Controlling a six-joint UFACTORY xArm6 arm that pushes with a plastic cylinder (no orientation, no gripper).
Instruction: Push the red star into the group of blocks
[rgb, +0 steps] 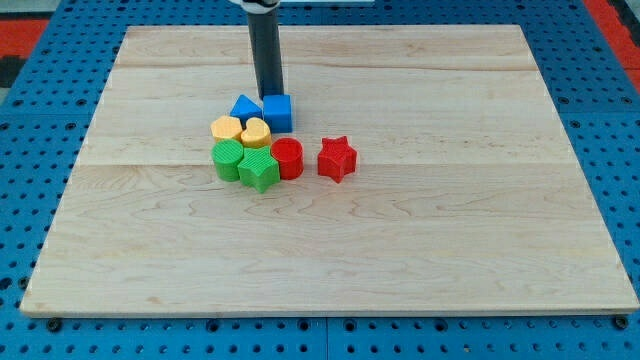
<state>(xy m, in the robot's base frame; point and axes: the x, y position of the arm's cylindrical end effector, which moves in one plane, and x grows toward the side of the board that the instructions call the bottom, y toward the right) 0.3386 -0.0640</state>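
Note:
The red star (337, 158) lies on the wooden board (450, 220), a small gap to the right of the group. The group holds a blue triangle (244, 108), a blue cube (277, 111), a yellow hexagon (227, 129), a yellow heart (256, 132), a green round block (229, 157), a green star (259, 169) and a red cylinder (288, 157). My tip (270, 94) stands just above the blue cube at the group's top edge, up and left of the red star.
The board lies on a blue pegboard surface (40, 120) that shows on all sides. A red area (30, 30) lies at the view's top left corner and another at the top right.

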